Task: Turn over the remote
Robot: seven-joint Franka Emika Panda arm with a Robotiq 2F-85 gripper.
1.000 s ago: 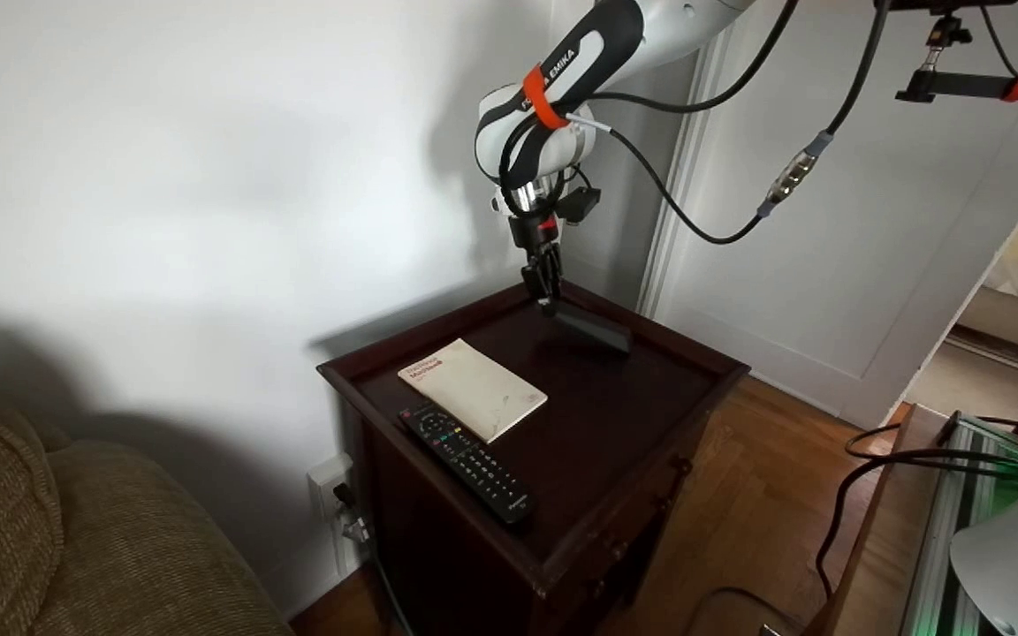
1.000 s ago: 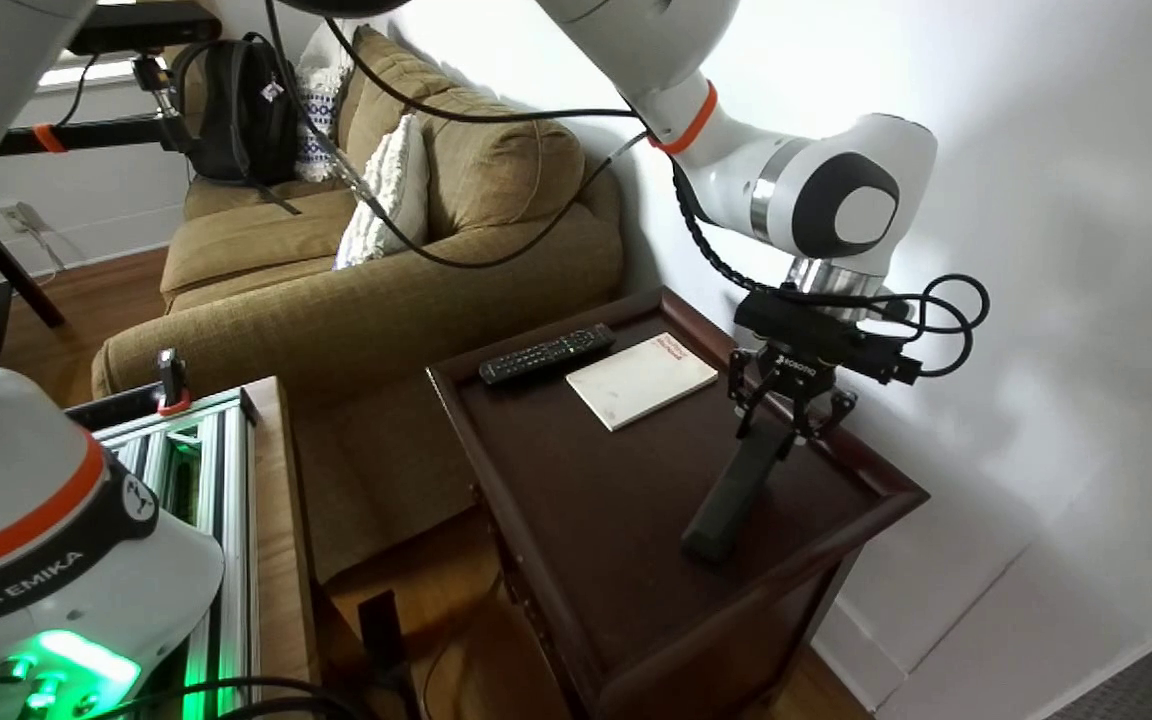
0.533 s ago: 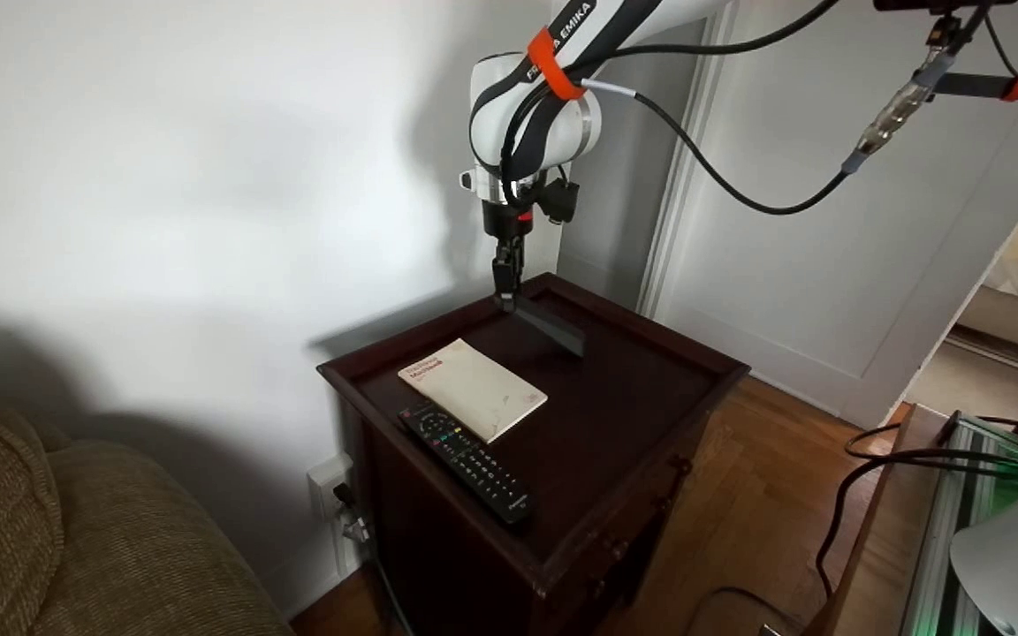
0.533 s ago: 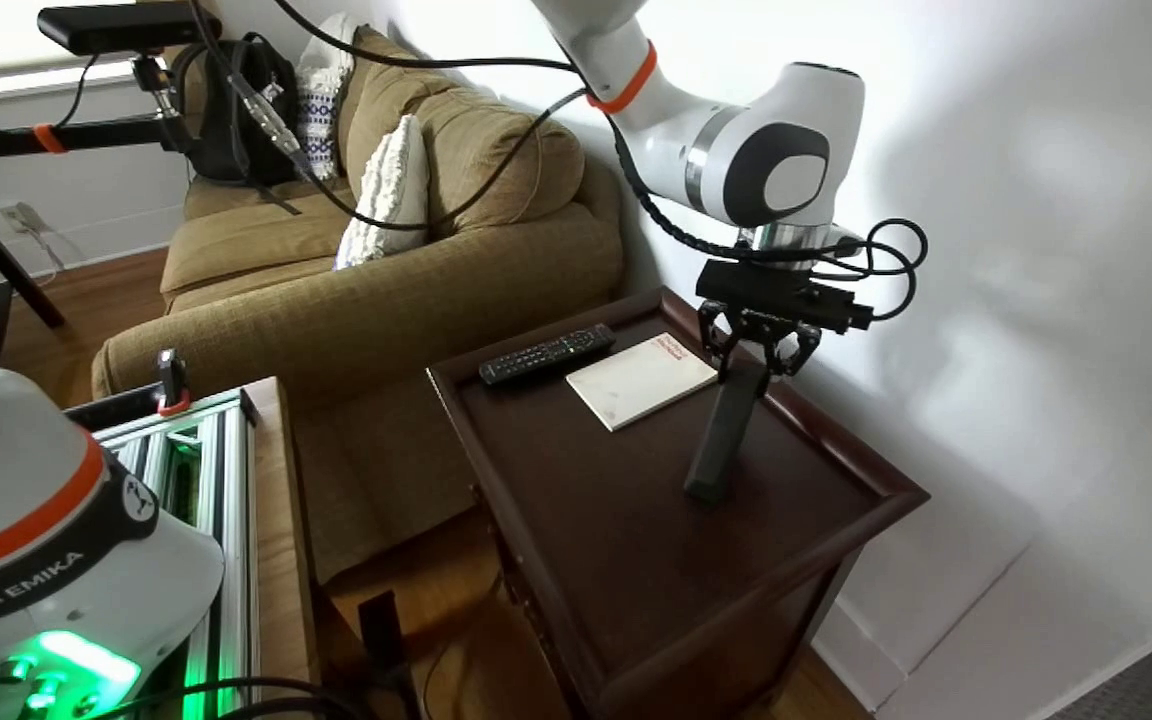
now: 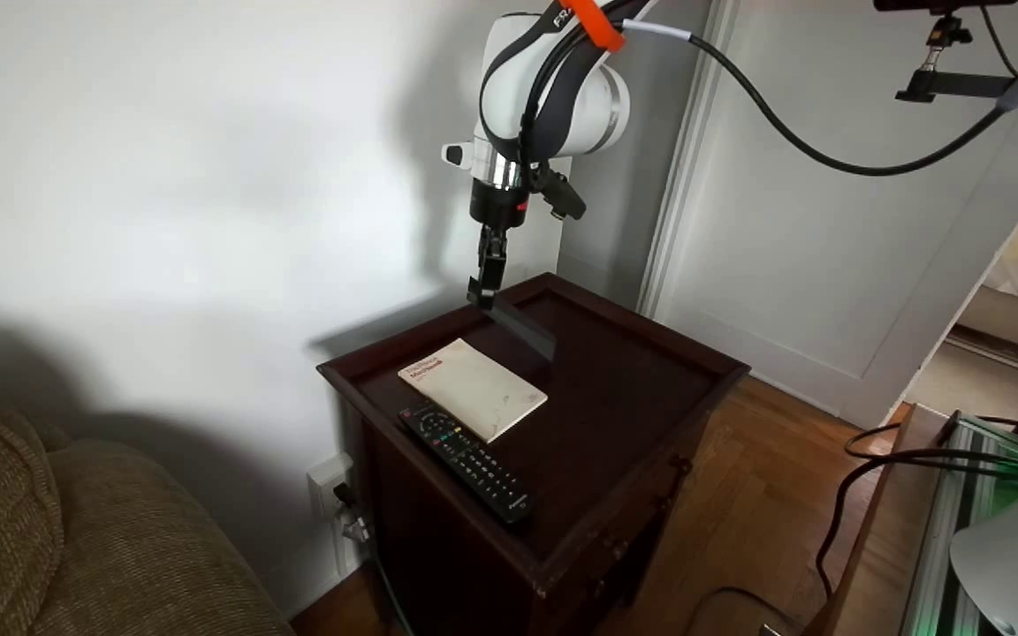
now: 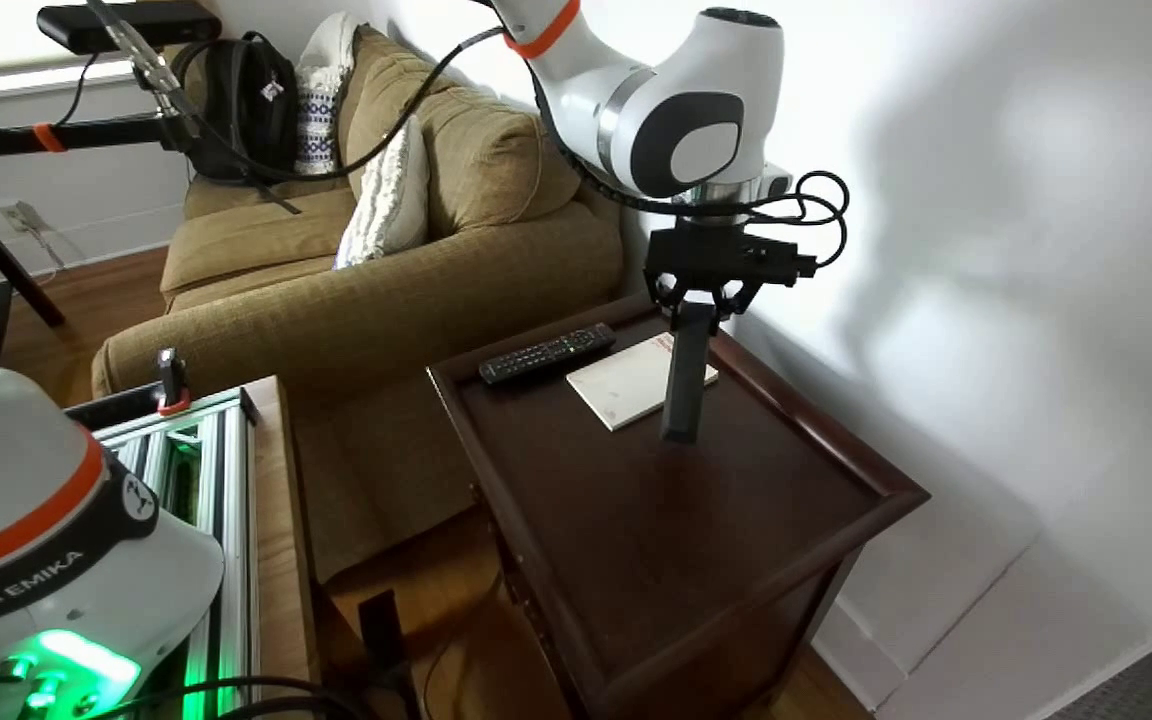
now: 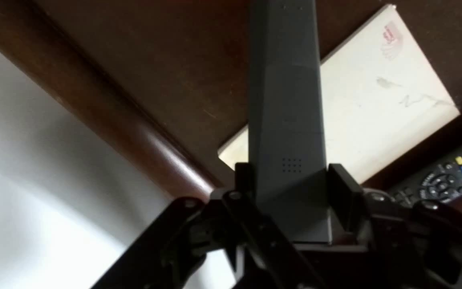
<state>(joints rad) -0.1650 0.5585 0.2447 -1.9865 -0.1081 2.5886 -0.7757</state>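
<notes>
The remote [image 7: 291, 100] is gripped near one end by the claw [image 7: 291, 180], the jaws being set against both its long sides; it is held tilted over the bench [image 6: 626, 540], its free end slanted downward; whether that end is touched to the surface cannot be told; part of a pale booklet [image 5: 474, 389] is covered by it in the wrist view; just beside the booklet, a longer black remote [image 5: 465, 459] is laid buttons up along one edge; the top is bordered by a raised rim [image 6: 816, 415], and a white wall [image 5: 164, 177] is found near the claw; in an exterior view a brown sofa [image 6: 366, 310] is seen beyond, with a white cushion [image 6: 391, 205] and a dark backpack [image 6: 246, 125] set on it; a black cable [image 5: 871, 170] is slung in a loop from the arm [image 5: 597, 115].
</notes>
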